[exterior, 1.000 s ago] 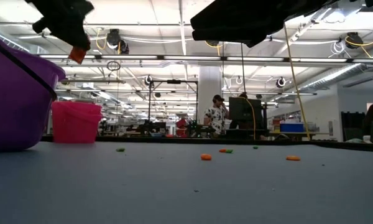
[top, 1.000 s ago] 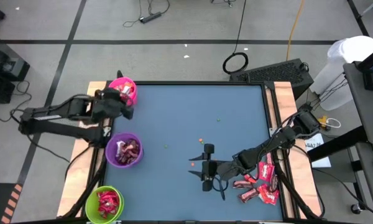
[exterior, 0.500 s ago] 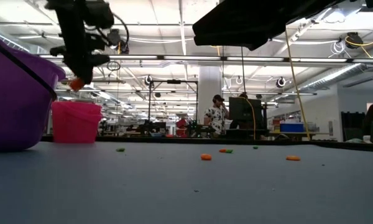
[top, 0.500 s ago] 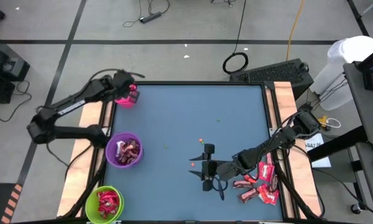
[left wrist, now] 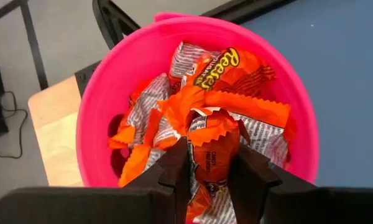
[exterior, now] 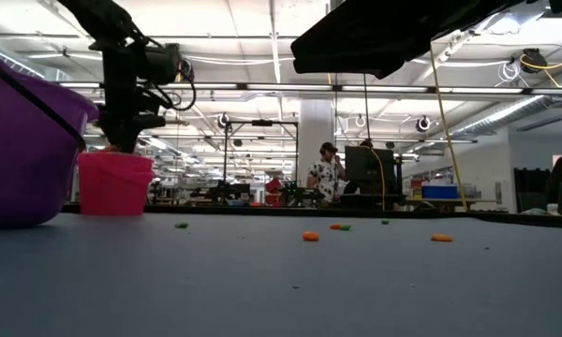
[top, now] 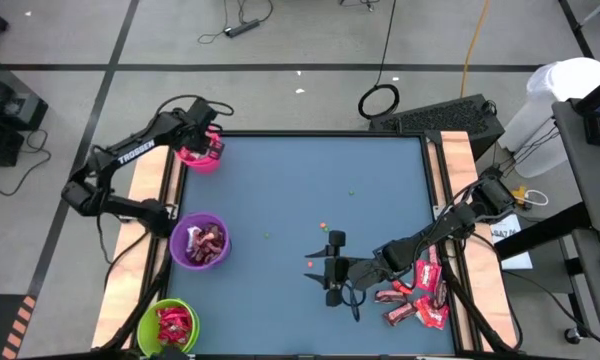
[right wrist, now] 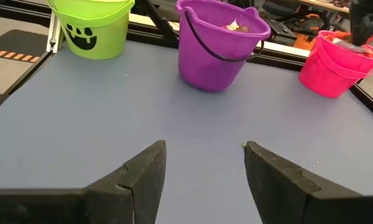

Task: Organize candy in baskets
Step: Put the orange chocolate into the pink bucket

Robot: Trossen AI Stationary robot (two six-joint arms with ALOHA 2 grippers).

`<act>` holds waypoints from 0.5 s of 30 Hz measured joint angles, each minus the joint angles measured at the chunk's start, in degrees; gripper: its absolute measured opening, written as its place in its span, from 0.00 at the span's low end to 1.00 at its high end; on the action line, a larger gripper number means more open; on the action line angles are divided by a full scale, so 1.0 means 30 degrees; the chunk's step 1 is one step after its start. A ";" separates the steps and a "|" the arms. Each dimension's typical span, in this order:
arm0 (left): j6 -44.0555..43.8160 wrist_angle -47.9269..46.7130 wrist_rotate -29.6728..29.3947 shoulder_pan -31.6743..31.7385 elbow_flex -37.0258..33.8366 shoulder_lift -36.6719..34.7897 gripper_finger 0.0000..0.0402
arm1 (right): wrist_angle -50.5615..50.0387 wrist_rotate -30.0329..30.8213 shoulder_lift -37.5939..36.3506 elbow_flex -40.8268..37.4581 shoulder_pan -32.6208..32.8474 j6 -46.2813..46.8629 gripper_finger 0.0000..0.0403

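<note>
Candy [top: 416, 297] lies heaped at the near right table edge beside the right gripper [top: 332, 272], its fingers spread and empty. Farther off, the left gripper [left wrist: 209, 163] pinches an orange wrapped piece [left wrist: 212, 144] over the pink basket [left wrist: 99, 106]; released off-centre, it might, I think, catch the rim [left wrist: 298, 134]. Open table between.

pink basket [top: 198, 156]: orange candy [left wrist: 211, 99] | purple [top: 200, 243], green [top: 167, 326]: red candy | loose pile [top: 417, 296] right
</note>
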 joint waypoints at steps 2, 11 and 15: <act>0.0027 0.0010 0.0020 0.0072 0.0038 0.0461 0.23 | 0.0002 -0.0003 0.0000 0.0000 0.0000 0.0052 0.51; 0.0870 -0.0224 0.0116 0.0127 0.0006 0.1069 0.24 | -0.0187 -0.0003 0.0000 0.0000 0.0007 0.0059 0.51; 0.1149 -0.0373 0.0108 0.0131 -0.0001 0.1069 0.31 | -0.0200 -0.0023 0.0000 0.0000 0.0000 0.0177 0.51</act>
